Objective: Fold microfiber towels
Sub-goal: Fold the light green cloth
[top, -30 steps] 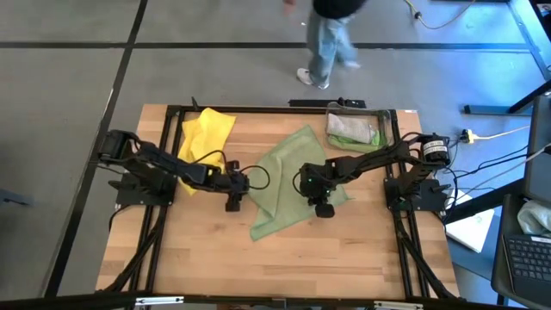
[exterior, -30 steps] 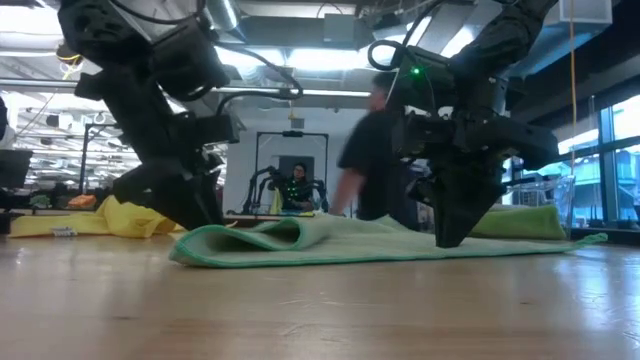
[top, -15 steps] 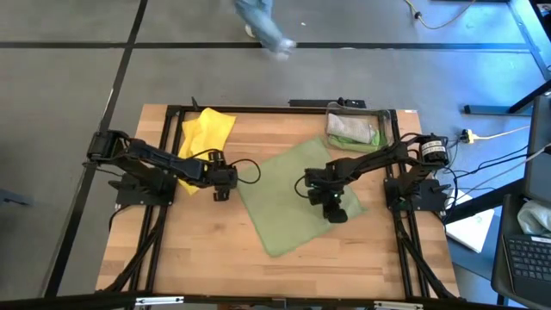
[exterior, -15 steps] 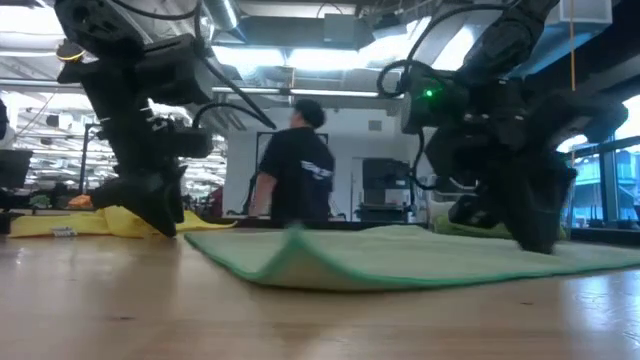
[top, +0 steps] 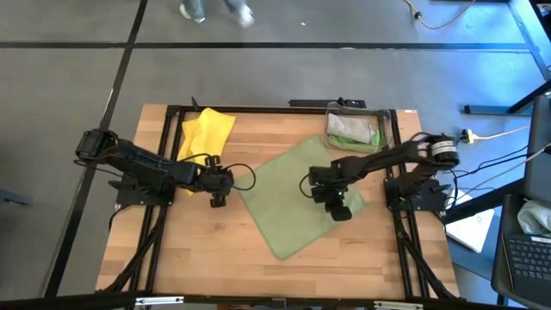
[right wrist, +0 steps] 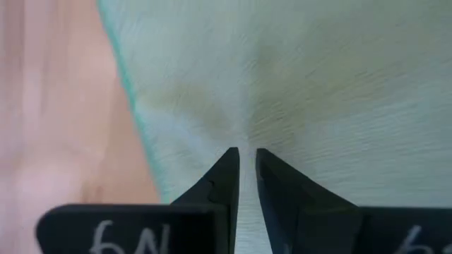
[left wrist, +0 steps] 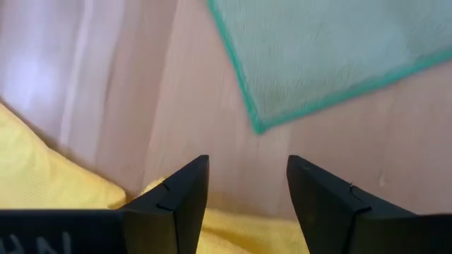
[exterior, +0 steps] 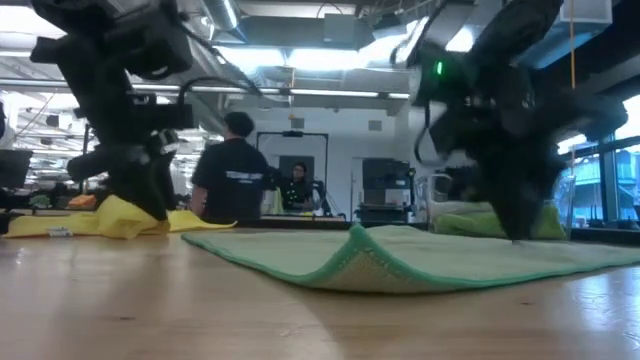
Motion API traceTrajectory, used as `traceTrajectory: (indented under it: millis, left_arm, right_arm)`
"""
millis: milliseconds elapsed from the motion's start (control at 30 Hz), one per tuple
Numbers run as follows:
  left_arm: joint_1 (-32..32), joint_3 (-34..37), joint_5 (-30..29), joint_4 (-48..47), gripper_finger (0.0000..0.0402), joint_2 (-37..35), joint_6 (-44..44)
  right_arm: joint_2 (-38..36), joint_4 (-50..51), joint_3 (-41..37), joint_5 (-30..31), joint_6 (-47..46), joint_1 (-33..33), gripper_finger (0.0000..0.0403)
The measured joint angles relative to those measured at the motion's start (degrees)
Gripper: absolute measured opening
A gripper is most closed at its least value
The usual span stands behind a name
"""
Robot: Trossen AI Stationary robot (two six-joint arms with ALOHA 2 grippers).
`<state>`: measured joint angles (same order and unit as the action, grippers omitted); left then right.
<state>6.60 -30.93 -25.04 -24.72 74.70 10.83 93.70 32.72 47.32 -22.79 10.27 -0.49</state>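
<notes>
At table centre the green towel is spread flat. Its 3 o'clock edge is under the right gripper. At 9 o'clock the left gripper is held spread beside the yellow towel.

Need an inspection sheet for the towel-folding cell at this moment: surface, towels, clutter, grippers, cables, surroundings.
Surface: wooden table top, bare at the near side.
Job's things: green microfiber towel spread flat mid-table, one corner raised in the low view; yellow microfiber towel bunched at the far left; a pale folded towel lies in the clear plastic bin at the far right.
Clutter: nothing seen beyond the bin.
Grippers: left gripper open, empty, over bare wood beside the green towel's corner; right gripper nearly shut, empty, above the green towel.
Cables: black cable looped at the left wrist; white lead off-table right.
Surroundings: person standing behind the table.
</notes>
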Motion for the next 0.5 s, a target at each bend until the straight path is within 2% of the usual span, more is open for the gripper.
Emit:
traceTrajectory:
  millis: [100,233,500]
  left_arm:
    - [0.91,-0.09,-1.21,1.84,0.0185,-1.1,-0.66]
    - [1.5,-0.16,-1.33,4.6,0.0185,-1.63,-0.9]
    - [3.16,-0.2,-3.65,7.29,0.0185,-1.63,2.5]
  right_arm:
    - [-5.24,-2.48,0.12,4.64,0.35,0.66,0.0053]
    - [-10.51,-4.45,0.23,4.13,0.23,1.57,0.0053]
    - [-11.66,-14.39,0.29,3.52,-9.3,5.85,0.0053]
